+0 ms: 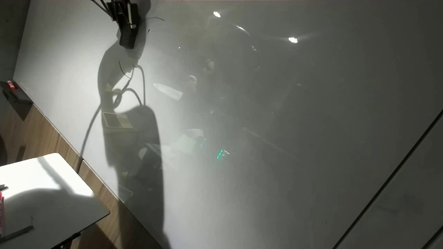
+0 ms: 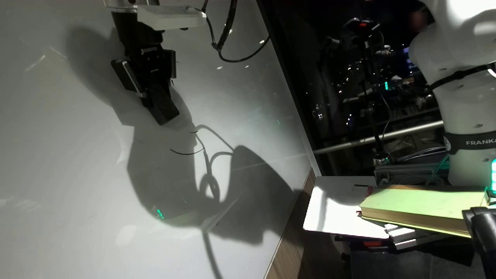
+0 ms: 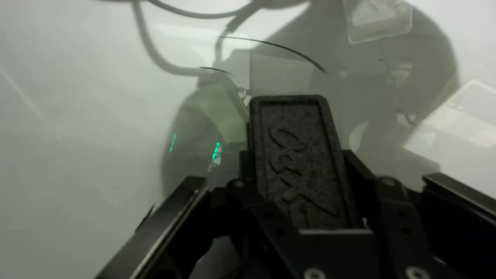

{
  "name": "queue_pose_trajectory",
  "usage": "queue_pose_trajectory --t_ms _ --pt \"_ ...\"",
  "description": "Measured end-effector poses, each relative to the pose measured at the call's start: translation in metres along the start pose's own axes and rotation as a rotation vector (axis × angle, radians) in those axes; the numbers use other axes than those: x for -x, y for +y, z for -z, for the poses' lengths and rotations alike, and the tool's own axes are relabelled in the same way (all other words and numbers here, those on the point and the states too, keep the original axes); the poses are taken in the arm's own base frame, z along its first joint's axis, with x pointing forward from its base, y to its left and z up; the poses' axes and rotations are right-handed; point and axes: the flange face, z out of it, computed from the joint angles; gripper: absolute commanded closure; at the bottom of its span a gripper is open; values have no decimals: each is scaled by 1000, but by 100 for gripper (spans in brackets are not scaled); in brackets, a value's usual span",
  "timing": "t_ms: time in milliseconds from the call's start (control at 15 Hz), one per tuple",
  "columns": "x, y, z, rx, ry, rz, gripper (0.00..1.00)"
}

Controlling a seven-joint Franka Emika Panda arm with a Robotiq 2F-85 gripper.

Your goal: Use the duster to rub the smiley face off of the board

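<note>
My gripper [image 3: 300,166] is shut on the sides of the duster [image 3: 294,131], a dark grey block with scratched marks on its face. In both exterior views the duster [image 1: 128,39] [image 2: 164,110] points downward from the gripper [image 2: 157,93] over the glossy white board [image 1: 277,121]. Whether it touches the surface I cannot tell. Thin dark curved strokes of the smiley face [image 3: 285,48] lie past the duster's tip in the wrist view. In the exterior views broken strokes of the smiley face [image 1: 122,69] [image 2: 186,154] show below the duster, with short bits beside the gripper.
A small white table [image 1: 45,180] [image 2: 337,209] stands by the board's lower edge, with a pale green book [image 2: 422,205] at it. A dark ledge [image 1: 20,95] bears a small red object [image 1: 11,85]. Black cables [image 2: 223,42] hang beside the wrist. My shadow falls across the board.
</note>
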Motion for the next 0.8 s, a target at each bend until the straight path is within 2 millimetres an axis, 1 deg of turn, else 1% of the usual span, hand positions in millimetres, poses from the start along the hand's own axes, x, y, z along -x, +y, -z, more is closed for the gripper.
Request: queue_pose_trajectory --t_ms 133,267,467,800 --pt "-3 14 2 15 -4 -21 69" --pt "-6 34 4 33 -10 -46 69" --pt "-14 76 11 57 -32 -78 69" --pt "-25 153 22 87 -56 -125 69"
